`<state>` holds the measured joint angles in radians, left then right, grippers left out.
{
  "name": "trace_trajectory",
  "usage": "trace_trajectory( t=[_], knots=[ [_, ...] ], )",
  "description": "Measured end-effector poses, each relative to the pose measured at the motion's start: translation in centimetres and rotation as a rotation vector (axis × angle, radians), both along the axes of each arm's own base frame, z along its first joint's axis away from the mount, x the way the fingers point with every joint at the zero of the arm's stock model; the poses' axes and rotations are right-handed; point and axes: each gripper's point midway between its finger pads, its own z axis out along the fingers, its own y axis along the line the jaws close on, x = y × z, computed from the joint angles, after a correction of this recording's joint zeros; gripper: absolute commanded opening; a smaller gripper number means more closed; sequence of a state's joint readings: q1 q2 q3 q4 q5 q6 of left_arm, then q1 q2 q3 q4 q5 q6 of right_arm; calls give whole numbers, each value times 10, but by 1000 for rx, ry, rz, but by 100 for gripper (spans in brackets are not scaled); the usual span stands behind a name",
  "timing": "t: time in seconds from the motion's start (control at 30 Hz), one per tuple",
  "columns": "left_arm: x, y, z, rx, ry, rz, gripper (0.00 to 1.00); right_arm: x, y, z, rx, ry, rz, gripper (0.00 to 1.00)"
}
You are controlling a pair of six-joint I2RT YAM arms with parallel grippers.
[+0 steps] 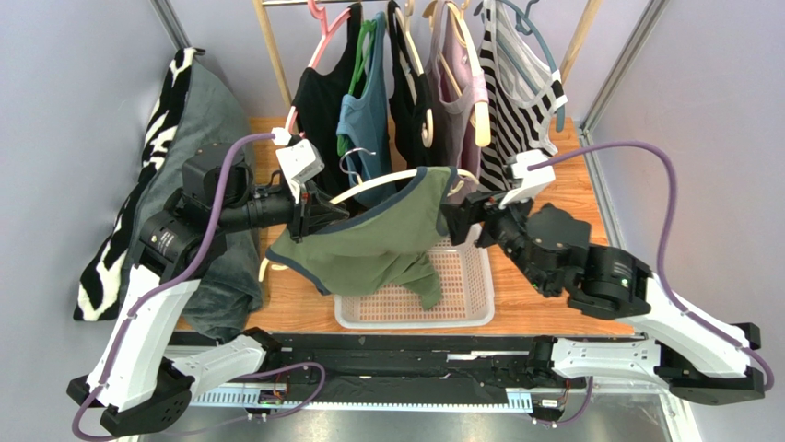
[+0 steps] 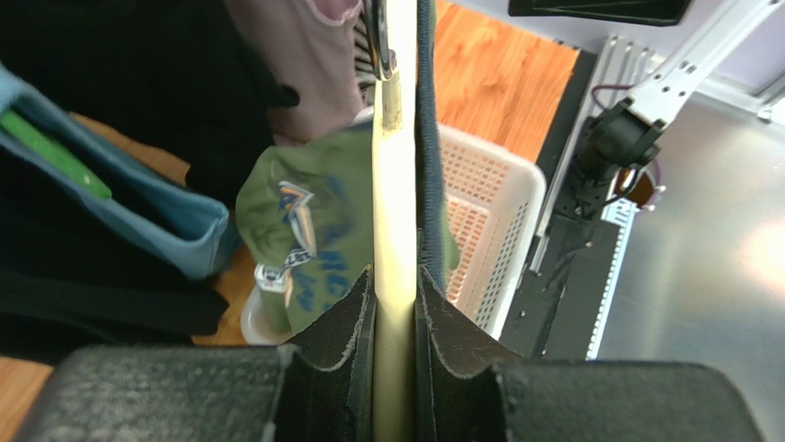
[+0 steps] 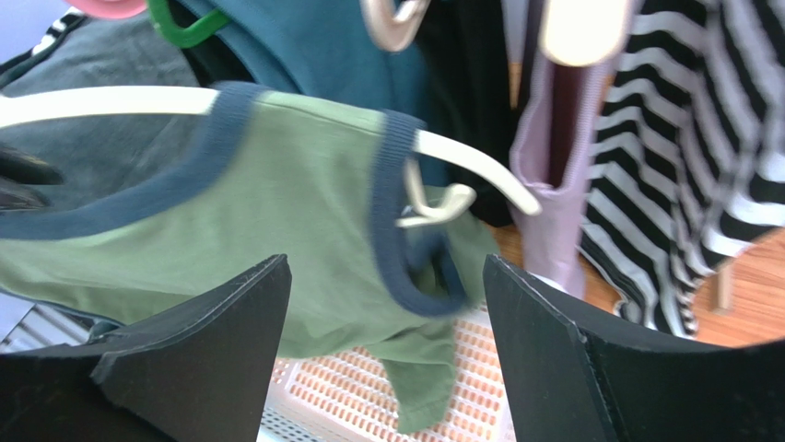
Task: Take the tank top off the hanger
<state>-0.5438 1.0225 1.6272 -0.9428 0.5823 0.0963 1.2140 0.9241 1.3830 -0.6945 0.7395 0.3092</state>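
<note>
flanking wood tbl (image 1: 299, 308): grey walls (image 1: 55, 92)

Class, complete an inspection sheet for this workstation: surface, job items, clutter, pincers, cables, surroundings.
Surface: wooden table, with a white basket standing on it.
Job's things: green tank top partly threaded on the cream hanger, hanging over the basket.
Clutter: zebra-print and grey fabric heaped at the left.
Pincers: left pincer shut on the hanger; right pincer open beside the tank top, holding nothing.
Cables: a purple cable arches over each arm.
Surroundings: rack of hung garments behind; grey walls.
</note>
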Motion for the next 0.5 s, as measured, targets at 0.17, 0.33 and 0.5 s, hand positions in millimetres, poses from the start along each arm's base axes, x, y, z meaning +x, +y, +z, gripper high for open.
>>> trace_trajectory(
  t=[0.17, 0.33, 0.5],
  knots=[
    [4, 3, -7, 26, 2, 21, 0, 4, 23, -1, 17, 4, 24, 82],
    [1, 4, -5, 22, -12, 17, 0, 5, 31, 7, 88, -6, 32, 82],
    [-3, 5, -2, 16, -21, 10, 0, 9, 43, 6, 129, 1, 38, 80]
  ],
)
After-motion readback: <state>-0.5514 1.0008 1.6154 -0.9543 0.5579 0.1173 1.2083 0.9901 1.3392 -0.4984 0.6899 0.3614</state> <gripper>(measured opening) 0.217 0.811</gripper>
